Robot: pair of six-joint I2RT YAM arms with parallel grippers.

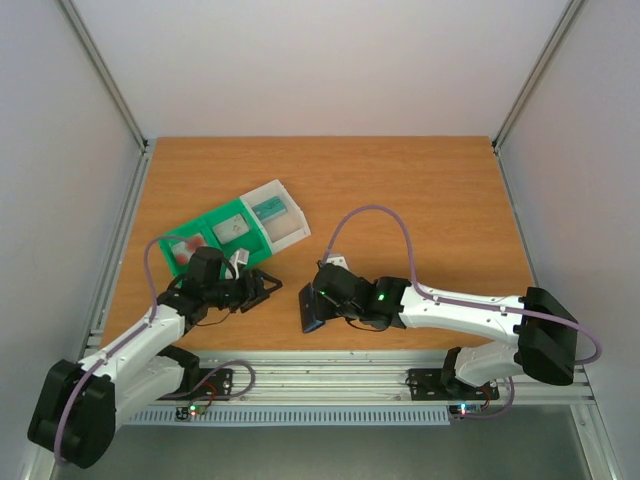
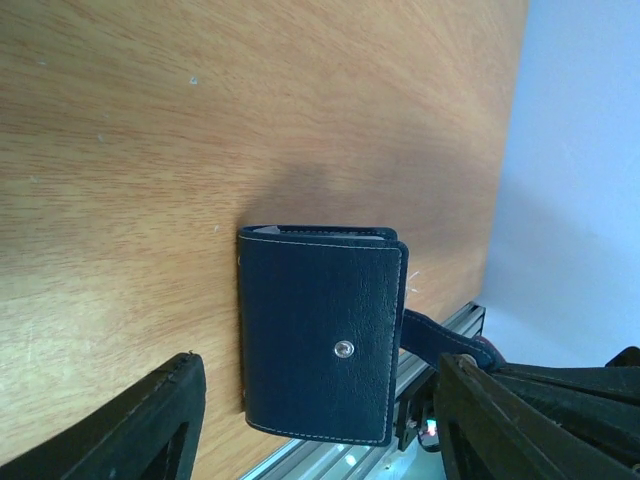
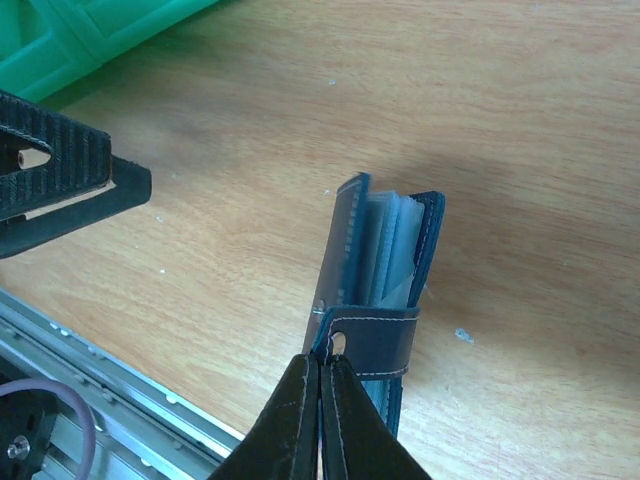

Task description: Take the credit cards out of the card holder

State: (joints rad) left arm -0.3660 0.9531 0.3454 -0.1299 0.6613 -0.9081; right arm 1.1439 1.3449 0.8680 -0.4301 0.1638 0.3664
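The card holder (image 2: 320, 330) is a dark navy wallet held up in the air near the table's front rail; it also shows in the top view (image 1: 312, 312). My right gripper (image 3: 322, 365) is shut on the end of its tab clasp (image 3: 380, 340), pulled out to the side. Between the covers (image 3: 345, 250), pale grey-teal credit cards (image 3: 392, 250) show edge-on. My left gripper (image 1: 268, 288) is open and empty, a short way left of the wallet and pointing at its face. Its fingers (image 2: 150, 420) frame the wallet without touching it.
A green-and-white compartment tray (image 1: 235, 230) lies behind the left gripper, with a small teal rectangle (image 1: 268, 210) in its white part. The aluminium front rail (image 1: 330, 375) runs just below the wallet. White walls enclose the table.
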